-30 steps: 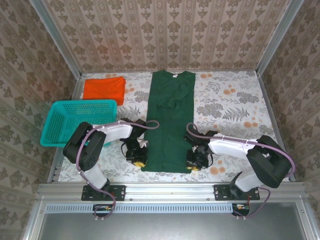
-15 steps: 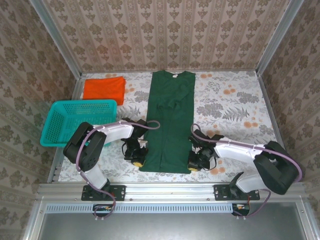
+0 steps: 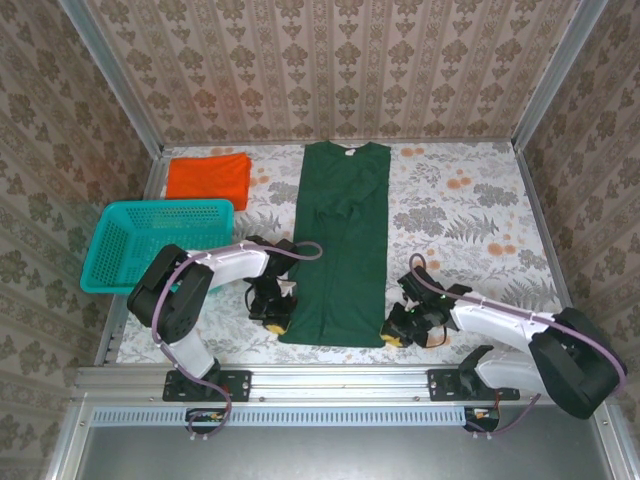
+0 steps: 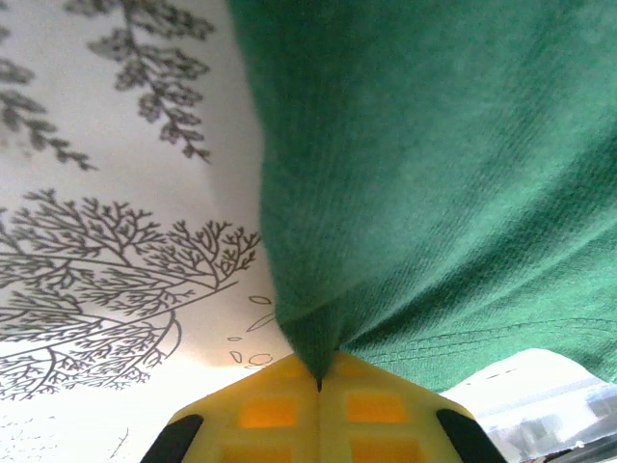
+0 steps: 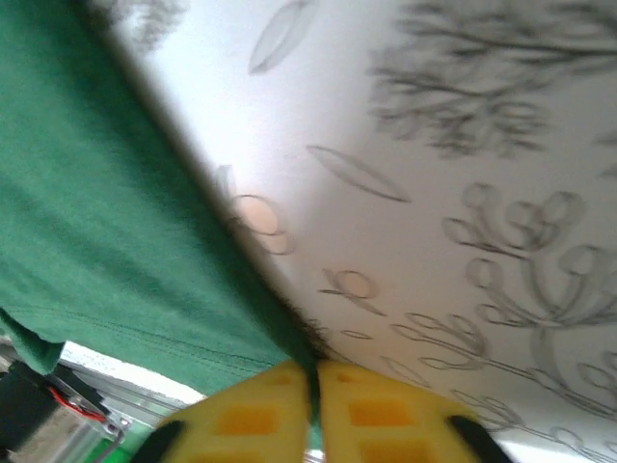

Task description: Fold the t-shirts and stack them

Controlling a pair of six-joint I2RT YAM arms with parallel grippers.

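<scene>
Tabletop (image 3: 465, 205): floral-print cloth surface with patterned walls on the left, right and far sides.

Dark green t-shirt (image 3: 340, 235): lies flat in the middle of the tabletop as a long, narrow strip. The collar is at the far end and the hem at the near end, between the two grippers.

Orange t-shirt (image 3: 207, 178): folded into a compact rectangle in the far-left corner. It is well apart from the green shirt and just beyond the basket.

Teal mesh basket (image 3: 165, 207): sits at the left edge of the tabletop, on the near side of the orange shirt.

Left gripper (image 3: 275, 320): low on the tabletop at the near-left corner of the green shirt.

Left jaws: closed. In the left wrist view (image 4: 318, 384) the two yellow pads (image 4: 270, 413) meet, and a peak of green cloth (image 4: 434, 174) is drawn up and pinched in the seam between them. The hem stitching shows just to the right of the pinch.

Right gripper (image 3: 395, 335): low on the tabletop, just beside the near-right corner of the green shirt.

Right jaws: in the right wrist view (image 5: 313, 378) the yellow pads (image 5: 376, 413) stand close together with only a thin slit between them. The edge of the green cloth (image 5: 106, 231) runs down to that slit. I cannot tell whether the cloth is pinched or only lying against the tips. The view is blurred.

Contact: the green shirt's near-left corner is in the left jaws. The rest of the shirt rests on the tabletop.
</scene>
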